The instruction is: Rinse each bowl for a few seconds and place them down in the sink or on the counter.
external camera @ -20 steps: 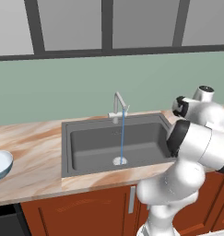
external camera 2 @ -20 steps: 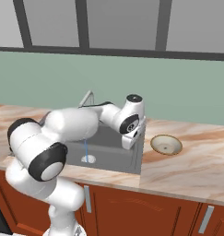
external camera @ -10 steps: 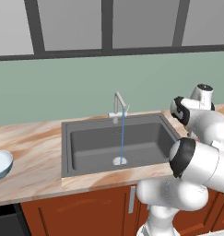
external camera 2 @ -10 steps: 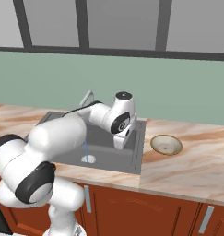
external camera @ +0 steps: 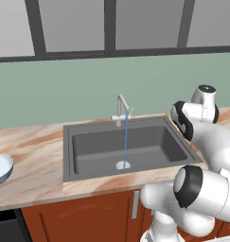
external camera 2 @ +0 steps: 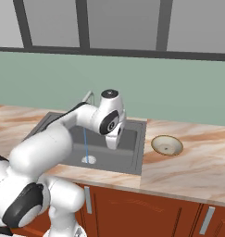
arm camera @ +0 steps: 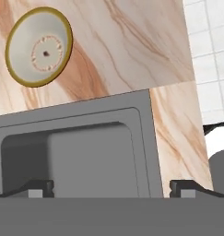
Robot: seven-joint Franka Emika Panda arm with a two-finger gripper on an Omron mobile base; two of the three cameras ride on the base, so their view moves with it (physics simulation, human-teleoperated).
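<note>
The shallow beige bowl (external camera 2: 167,145) lies on the counter (external camera 2: 192,166) just right of the sink (external camera 2: 142,148); the hand view has this bowl (arm camera: 38,46) at its upper left, beyond the sink's corner rim (arm camera: 145,120). At the counter's far left sits the pale blue-white bowl (external camera: 0,168). My gripper (external camera 2: 113,146) hangs over the right part of the basin, pointing down. In the hand view the gripper (arm camera: 111,189) is open, its fingertips (arm camera: 39,188) wide apart with nothing between them.
A thin stream of water (external camera: 126,139) runs from the silver tap (external camera: 122,106) down to the drain (external camera: 123,165). My own bulky white arm (external camera: 206,142) covers the counter right of the sink in the left base view. A green wall and windows stand behind.
The hand has drifted a little left over the basin, away from the beige bowl, while the elbow swung. Both bowls stayed put and the jaws stayed wide.
</note>
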